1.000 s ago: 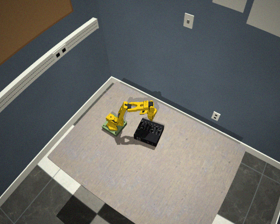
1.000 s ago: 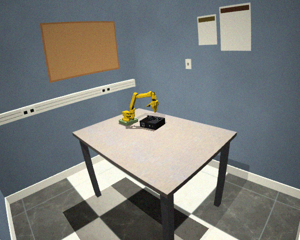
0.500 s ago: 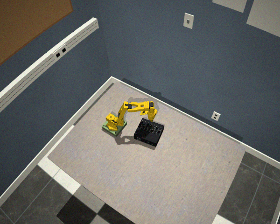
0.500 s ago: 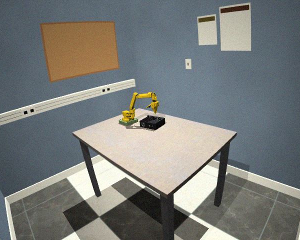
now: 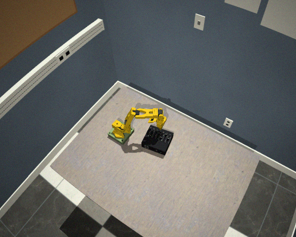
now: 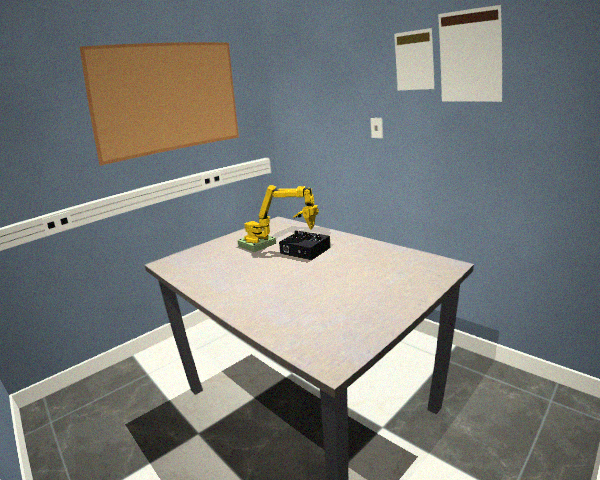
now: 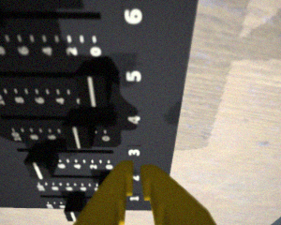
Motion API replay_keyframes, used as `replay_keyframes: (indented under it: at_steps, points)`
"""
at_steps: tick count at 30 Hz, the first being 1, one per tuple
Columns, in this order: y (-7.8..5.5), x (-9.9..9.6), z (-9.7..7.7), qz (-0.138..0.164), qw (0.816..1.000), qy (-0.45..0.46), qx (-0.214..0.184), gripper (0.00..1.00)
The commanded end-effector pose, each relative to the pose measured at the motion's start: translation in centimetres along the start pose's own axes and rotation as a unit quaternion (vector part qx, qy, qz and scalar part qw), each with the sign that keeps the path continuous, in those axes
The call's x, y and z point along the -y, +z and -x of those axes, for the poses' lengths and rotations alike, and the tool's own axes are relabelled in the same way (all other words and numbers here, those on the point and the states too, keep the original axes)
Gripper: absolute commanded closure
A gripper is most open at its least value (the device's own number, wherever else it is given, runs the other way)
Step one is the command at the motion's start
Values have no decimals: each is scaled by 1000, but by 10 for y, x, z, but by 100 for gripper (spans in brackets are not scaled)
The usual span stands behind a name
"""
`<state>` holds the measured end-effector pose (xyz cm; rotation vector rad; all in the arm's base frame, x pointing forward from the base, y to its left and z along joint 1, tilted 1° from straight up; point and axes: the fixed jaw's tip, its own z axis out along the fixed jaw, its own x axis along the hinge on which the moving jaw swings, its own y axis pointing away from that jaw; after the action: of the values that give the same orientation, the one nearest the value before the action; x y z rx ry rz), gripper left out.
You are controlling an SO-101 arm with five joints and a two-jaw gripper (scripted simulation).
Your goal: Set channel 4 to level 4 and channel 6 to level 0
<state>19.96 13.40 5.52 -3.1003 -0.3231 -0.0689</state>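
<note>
Hand [image 5: 160,128] [image 6: 311,227] [image 7: 137,166] is shut, with nothing held between the fingertips, and is poised over the label edge of the lighting desk [image 5: 157,142] [image 6: 311,249] [image 7: 155,98], which is set on the table [image 5: 194,178] [image 6: 310,310] [image 7: 234,141]. In the wrist view, the channel 4 fader [image 7: 76,137] is seen toward 10 o'clock, apparently a little short of level 4; the channel 5 fader [image 7: 92,91] lies toward 11. Channel 6's setting cannot be read. The approach to channel 4 appears to be in hand. Alignment with its slot is called for next, then lowering on the zero side and a short push toward 9 o'clock. Channels 3 and 5 could be nudged if alignment is poor. Channel 6 would need a push toward 3 o'clock if above zero.
</note>
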Motion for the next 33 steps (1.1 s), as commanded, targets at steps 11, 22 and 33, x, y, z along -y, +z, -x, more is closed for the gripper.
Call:
replay_keyframes:
  at_steps: [11,22,33]
  points:
    - [12,-1,8,7,1000,1,18,100]
    - [11,-1,7,7,1000,1,18,100]
    - [6,0,6,7,1000,1,18,100]
